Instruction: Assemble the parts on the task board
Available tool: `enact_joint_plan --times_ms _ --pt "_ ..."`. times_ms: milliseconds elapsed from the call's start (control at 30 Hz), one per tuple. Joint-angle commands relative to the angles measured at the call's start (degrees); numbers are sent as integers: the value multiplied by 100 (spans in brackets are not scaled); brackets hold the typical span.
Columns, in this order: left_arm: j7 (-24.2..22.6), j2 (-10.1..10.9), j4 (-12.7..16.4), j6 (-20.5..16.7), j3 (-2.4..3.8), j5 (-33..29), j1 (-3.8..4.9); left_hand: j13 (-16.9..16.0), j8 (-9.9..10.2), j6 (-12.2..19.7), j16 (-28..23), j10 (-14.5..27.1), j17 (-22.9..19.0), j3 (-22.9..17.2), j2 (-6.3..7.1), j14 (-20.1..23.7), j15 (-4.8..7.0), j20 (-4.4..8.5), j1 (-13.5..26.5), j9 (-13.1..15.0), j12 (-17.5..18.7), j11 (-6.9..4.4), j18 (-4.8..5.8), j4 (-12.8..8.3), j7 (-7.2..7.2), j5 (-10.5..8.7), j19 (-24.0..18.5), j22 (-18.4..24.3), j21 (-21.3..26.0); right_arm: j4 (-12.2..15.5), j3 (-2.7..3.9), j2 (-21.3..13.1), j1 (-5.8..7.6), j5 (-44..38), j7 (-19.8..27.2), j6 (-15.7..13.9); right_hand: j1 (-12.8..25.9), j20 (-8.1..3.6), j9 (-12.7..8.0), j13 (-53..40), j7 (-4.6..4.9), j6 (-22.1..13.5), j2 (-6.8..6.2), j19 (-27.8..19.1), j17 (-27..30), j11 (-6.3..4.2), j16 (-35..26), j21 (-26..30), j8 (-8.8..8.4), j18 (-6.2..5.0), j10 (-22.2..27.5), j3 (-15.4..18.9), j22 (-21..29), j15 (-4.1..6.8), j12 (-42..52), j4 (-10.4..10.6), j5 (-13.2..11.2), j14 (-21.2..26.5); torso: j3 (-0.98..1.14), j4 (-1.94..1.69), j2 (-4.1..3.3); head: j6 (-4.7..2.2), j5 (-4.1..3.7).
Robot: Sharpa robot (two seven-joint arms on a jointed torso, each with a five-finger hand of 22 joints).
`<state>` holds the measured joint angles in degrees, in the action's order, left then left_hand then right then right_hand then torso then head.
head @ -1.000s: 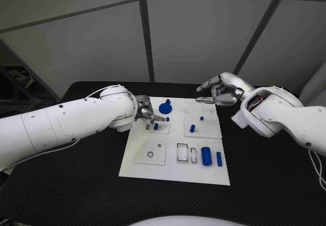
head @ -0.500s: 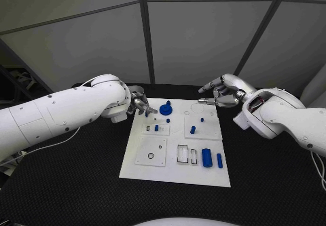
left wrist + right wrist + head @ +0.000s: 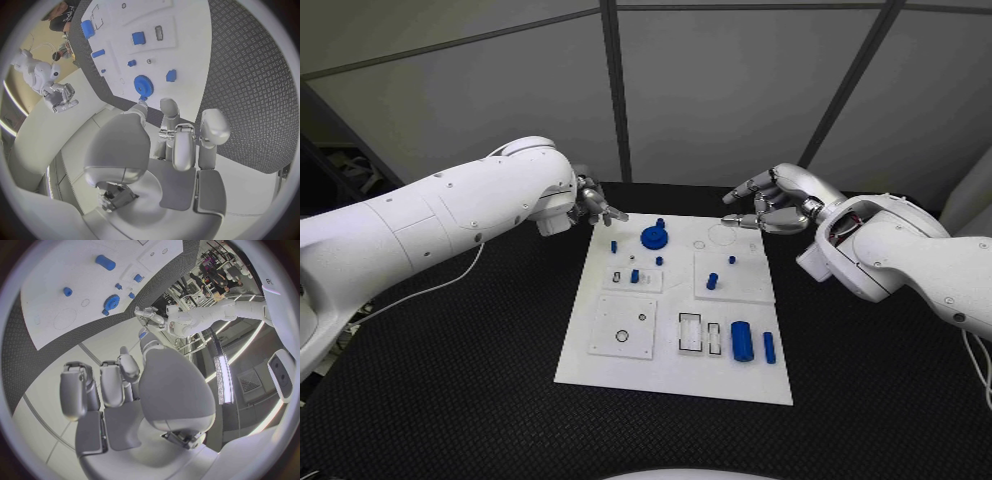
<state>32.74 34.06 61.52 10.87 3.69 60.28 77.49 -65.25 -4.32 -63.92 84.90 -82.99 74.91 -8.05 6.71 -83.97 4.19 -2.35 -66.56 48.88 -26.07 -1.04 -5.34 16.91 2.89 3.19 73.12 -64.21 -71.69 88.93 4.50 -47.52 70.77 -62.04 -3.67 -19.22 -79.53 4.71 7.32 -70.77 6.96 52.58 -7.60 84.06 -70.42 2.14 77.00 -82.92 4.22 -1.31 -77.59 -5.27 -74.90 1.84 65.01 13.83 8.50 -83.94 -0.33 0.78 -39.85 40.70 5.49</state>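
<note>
On the table: task board (image 3: 625, 365) lies with its long axis running away from me.
Left hand (image 3: 593, 207): fingers loosely curled, holding nothing.
Right hand (image 3: 769, 205): fingers apart, holding nothing.

Left hand (image 3: 593, 206) and right hand (image 3: 772, 205) hover empty, fingers loosely curled.

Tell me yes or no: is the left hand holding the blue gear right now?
No: in the head view the left hand hangs off the far left corner of the task board, while the blue gear lies apart on it.
</note>
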Motion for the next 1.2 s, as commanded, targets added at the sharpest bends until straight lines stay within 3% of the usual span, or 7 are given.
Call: enact_joint_plan --times_ms 33,400,1200 --pt "-125 -112 -216 378 -24 128 17 -5 -23 -39 30 -54 905 50 -4 -451 23 12 74 16 -23 -7 -74 -11 2 -37 31 -6 -18 5 4 10 12 -1 36 -29 44 -45 -6 2 13 32 -11 67 -5 7 -36 17 -37 -94 -15 -3 -686 28 6 39 8 -171 3 2 -4 17 6" --pt "-162 -424 -713 611 -162 345 15 -21 -12 -38 45 -61 923 111 33 -455 33 27 165 24 -61 -14 -70 -6 -4 -43 40 -19 -21 10 4 24 12 -1 32 -18 44 -45 -6 2 13 32 -11 67 -5 7 -36 17 -37 -94 -15 -3 -686 28 6 39 8 -171 -2 -2 8 62 24" --pt "-152 -593 -917 1101 -260 428 -41 -58 -13 -62 96 -88 986 91 -42 -472 42 38 153 33 -148 -24 -57 -24 -18 -42 74 -75 -56 17 4 41 12 -2 31 -10 33 -46 -7 -1 12 35 -5 71 -13 6 -33 14 -37 -92 -17 -11 -692 29 12 44 28 -173 0 -11 15 98 25"
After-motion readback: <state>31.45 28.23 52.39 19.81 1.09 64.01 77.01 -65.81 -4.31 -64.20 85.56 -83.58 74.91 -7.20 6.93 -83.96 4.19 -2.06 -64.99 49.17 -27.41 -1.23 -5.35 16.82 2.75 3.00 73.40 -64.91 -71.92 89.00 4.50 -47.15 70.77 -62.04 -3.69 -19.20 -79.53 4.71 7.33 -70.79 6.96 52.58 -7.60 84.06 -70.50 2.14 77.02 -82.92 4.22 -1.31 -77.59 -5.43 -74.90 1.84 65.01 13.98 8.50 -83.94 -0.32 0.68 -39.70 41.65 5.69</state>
